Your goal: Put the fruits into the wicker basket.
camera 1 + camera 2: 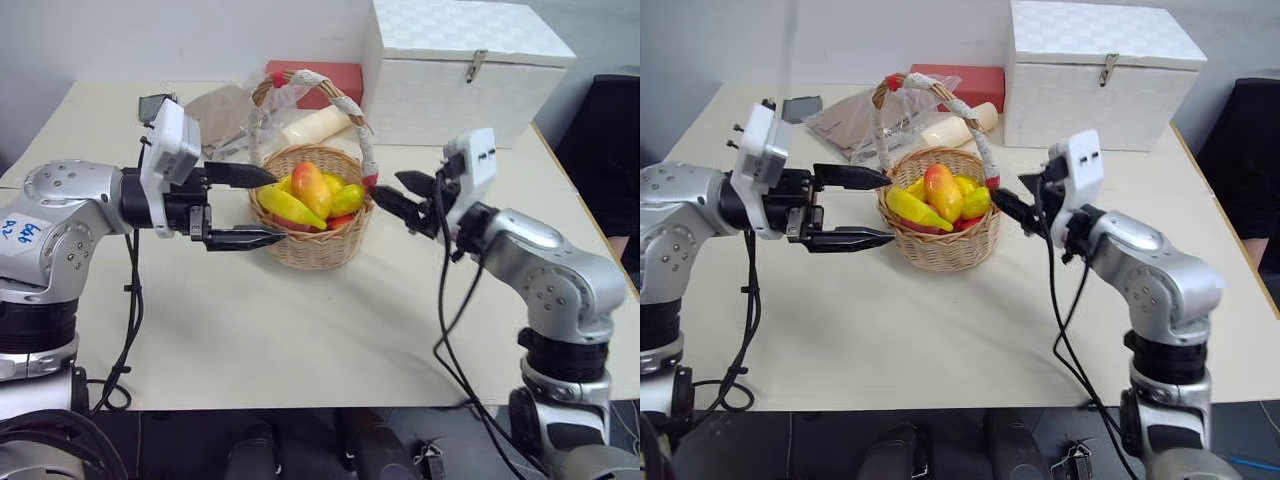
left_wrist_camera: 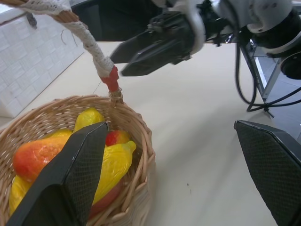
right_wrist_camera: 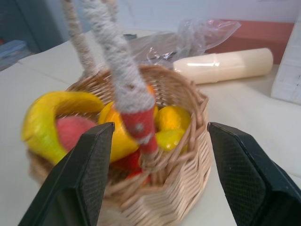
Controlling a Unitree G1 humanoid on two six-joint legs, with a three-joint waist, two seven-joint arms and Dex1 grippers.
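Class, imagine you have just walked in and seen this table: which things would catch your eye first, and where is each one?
First comes the wicker basket in the middle of the table, heaped with bright fruits, an orange-red mango lying on top. The left gripper and the right gripper flank it, both open and holding nothing. Behind stands a white lidded box, with a cream roll beside it.

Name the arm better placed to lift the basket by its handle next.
Probably the right. The right gripper is open beside the wicker basket, facing the handle's red-ended base. The left gripper is open too, beside the rim but off the handle's line.
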